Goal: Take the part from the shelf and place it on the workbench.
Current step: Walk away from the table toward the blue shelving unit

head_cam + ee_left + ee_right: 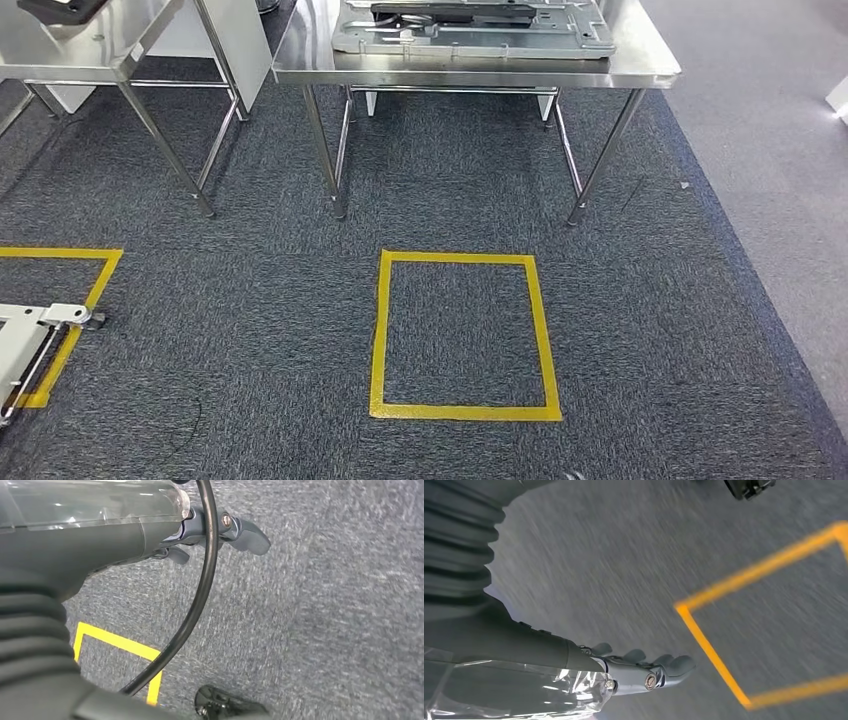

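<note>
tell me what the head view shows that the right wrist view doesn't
Head view alone: two steel tables, the nearer workbench carrying a flat grey metal part, and a white frame at the left edge. Right wrist view alone: the right robot hand hanging over the floor, holding nothing, fingers loosely extended. Both share the dark carpet and a yellow tape square; I can't confirm it is the same square.
</note>
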